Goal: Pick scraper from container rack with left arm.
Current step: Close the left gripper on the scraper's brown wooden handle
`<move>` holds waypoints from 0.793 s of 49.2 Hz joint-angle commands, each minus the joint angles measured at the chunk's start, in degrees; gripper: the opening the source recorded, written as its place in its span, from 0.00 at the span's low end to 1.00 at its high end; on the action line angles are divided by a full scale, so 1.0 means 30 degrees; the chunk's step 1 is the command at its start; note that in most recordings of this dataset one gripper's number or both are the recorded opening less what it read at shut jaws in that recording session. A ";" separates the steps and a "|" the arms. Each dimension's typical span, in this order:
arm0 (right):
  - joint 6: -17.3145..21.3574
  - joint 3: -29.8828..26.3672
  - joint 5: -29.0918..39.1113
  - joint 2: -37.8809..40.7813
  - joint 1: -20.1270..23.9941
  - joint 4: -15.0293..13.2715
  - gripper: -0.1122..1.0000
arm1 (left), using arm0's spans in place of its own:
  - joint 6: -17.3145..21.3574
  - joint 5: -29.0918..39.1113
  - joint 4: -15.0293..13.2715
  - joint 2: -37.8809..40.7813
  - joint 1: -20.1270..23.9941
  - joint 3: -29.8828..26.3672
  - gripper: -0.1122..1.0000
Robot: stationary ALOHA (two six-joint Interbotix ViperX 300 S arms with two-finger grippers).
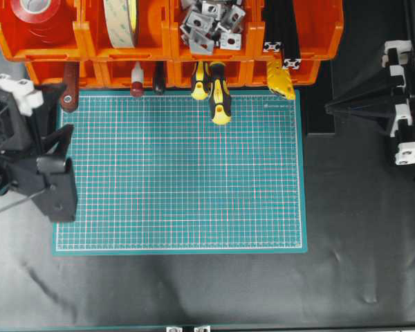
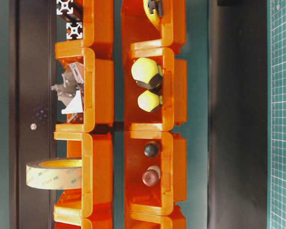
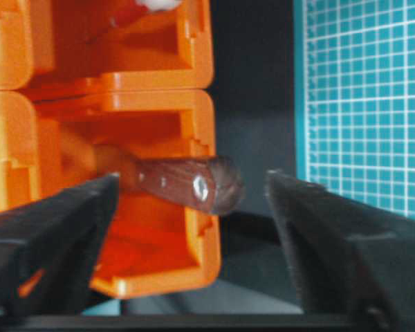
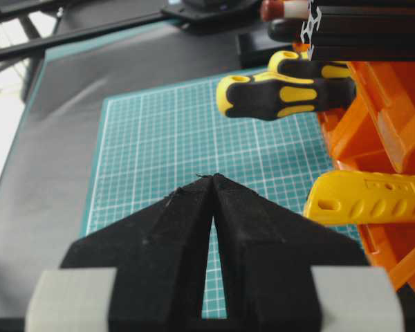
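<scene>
The scraper (image 1: 70, 86) lies in the lower-left bin of the orange container rack (image 1: 48, 52), its reddish-brown wooden handle sticking out over the bin's front edge. In the left wrist view the handle end (image 3: 187, 183) with its metal-ringed hole shows between the two black fingers, which stand wide apart and clear of it. My left gripper (image 1: 57, 111) is open just in front of that bin, well above the mat's left edge, and holds nothing. My right gripper (image 1: 330, 107) is shut and empty at the far right, its tips (image 4: 213, 176) touching.
Yellow-and-black screwdrivers (image 1: 218, 90), a red-knobbed tool (image 1: 136, 83) and a yellow knife handle (image 1: 280, 79) jut from neighbouring bins. Upper bins hold tape rolls (image 1: 121, 21) and metal brackets (image 1: 211, 24). A green cutting mat (image 1: 180, 180) covers the middle of the table.
</scene>
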 commanded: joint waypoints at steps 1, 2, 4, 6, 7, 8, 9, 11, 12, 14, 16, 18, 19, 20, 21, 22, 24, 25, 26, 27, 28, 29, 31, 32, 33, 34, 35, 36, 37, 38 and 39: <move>-0.0029 -0.0264 0.0000 0.0088 -0.0029 0.0029 0.10 | 0.0059 -0.1201 0.0146 -0.0469 0.0381 0.0410 0.91; -0.0029 -0.0234 0.0000 0.0088 -0.0029 0.0029 0.10 | 0.0059 -0.1465 0.0117 -0.0527 0.0498 0.0615 0.92; -0.0029 -0.0176 0.0000 0.0088 -0.0029 0.0029 0.10 | 0.0059 -0.1670 0.0117 -0.0586 0.0703 0.0879 0.91; 0.0000 -0.0146 0.0000 0.0088 -0.0029 0.0029 0.10 | 0.0029 -0.1787 0.0117 -0.0615 0.0879 0.1055 0.91; -0.0029 -0.0117 0.0000 0.0088 -0.0029 0.0029 0.10 | 0.0000 -0.1816 0.0117 -0.0645 0.0967 0.1143 0.91; -0.0029 -0.0117 0.0000 0.0088 -0.0029 0.0029 0.10 | 0.0000 -0.1875 0.0117 -0.0645 0.1055 0.1201 0.91; 0.0000 -0.0088 0.0000 0.0088 -0.0029 0.0029 0.10 | 0.0000 -0.1904 0.0117 -0.0645 0.1172 0.1289 0.92; 0.0000 -0.0059 0.0000 0.0088 -0.0029 0.0029 0.10 | 0.0000 -0.2051 0.0117 -0.0674 0.1436 0.1377 0.92; 0.0000 -0.0059 0.0000 0.0088 -0.0029 0.0029 0.10 | 0.0059 -0.2109 0.0117 -0.0674 0.1553 0.1406 0.92; -0.0029 0.0000 0.0000 0.0088 -0.0029 0.0029 0.10 | 0.0088 -0.2285 0.0117 -0.0732 0.1816 0.1465 0.92; 0.0000 0.0029 0.0000 0.0088 -0.0029 0.0029 0.10 | 0.0146 -0.2461 0.0117 -0.0732 0.2080 0.1523 0.92; 0.0000 0.0059 0.0000 0.0088 -0.0029 0.0029 0.10 | 0.0146 -0.2607 0.0117 -0.0732 0.2344 0.1553 0.92; -0.0029 0.0059 0.0000 0.0088 0.0000 0.0029 0.10 | 0.0146 -0.2666 0.0117 -0.0732 0.2432 0.1582 0.92; 0.0000 0.0059 0.0000 0.0088 -0.0029 0.0029 0.10 | 0.0176 -0.2695 0.0117 -0.0703 0.2520 0.1582 0.92; 0.0000 0.0088 0.0000 0.0088 -0.0029 0.0029 0.10 | 0.0176 -0.2725 0.0117 -0.0703 0.2578 0.1582 0.92; 0.0000 0.0088 0.0000 0.0088 -0.0029 0.0029 0.10 | 0.0176 -0.2725 0.0117 -0.0703 0.2637 0.1582 0.92; 0.0000 0.0146 0.0000 0.0059 -0.0029 0.0029 0.10 | 0.0146 -0.2725 0.0117 -0.0674 0.2666 0.1611 0.92; 0.0000 0.0146 0.0000 0.0088 -0.0029 0.0059 0.10 | 0.0146 -0.2725 0.0117 -0.0674 0.2695 0.1611 0.92; 0.0000 0.0176 0.0000 0.0088 -0.0029 0.0029 0.10 | 0.0117 -0.2725 0.0117 -0.0645 0.2666 0.1611 0.92; 0.0000 0.0176 0.0000 0.0088 -0.0029 0.0029 0.10 | 0.0117 -0.2725 0.0088 -0.0645 0.2695 0.1611 0.92; 0.0000 0.0176 0.0000 0.0088 -0.0029 0.0029 0.10 | 0.0088 -0.2725 0.0088 -0.0645 0.2695 0.1611 0.91; 0.0000 0.0205 0.0000 0.0088 0.0000 0.0029 0.10 | 0.0059 -0.2725 0.0059 -0.0645 0.2695 0.1611 0.91; 0.0000 0.0234 0.0000 0.0088 -0.0029 0.0029 0.10 | 0.0029 -0.2725 0.0029 -0.0674 0.2695 0.1611 0.91; 0.0000 0.0234 0.0000 0.0088 -0.0029 0.0029 0.10 | 0.0029 -0.2725 0.0000 -0.0645 0.2695 0.1582 0.90; 0.0000 0.0234 0.0000 0.0088 -0.0029 0.0029 0.10 | 0.0029 -0.2754 -0.0029 -0.0645 0.2695 0.1553 0.89; 0.0000 0.0234 -0.0029 0.0088 0.0000 0.0029 0.10 | 0.0029 -0.2754 -0.0059 -0.0645 0.2666 0.1553 0.88; 0.0000 0.0234 -0.0029 0.0088 -0.0029 0.0029 0.10 | 0.0029 -0.2754 -0.0059 -0.0645 0.2666 0.1553 0.86; 0.0000 0.0234 -0.0029 0.0088 -0.0029 0.0029 0.10 | 0.0029 -0.2754 -0.0088 -0.0645 0.2666 0.1553 0.83; 0.0000 0.0234 -0.0088 0.0088 -0.0029 0.0029 0.10 | 0.0029 -0.2754 -0.0059 -0.0645 0.2637 0.1523 0.80; 0.0000 0.0234 -0.0059 0.0088 -0.0029 0.0029 0.10 | 0.0029 -0.2754 -0.0088 -0.0645 0.2637 0.1553 0.76; 0.0000 0.0234 -0.0059 0.0088 -0.0029 0.0029 0.10 | 0.0029 -0.2754 -0.0059 -0.0645 0.2637 0.1553 0.71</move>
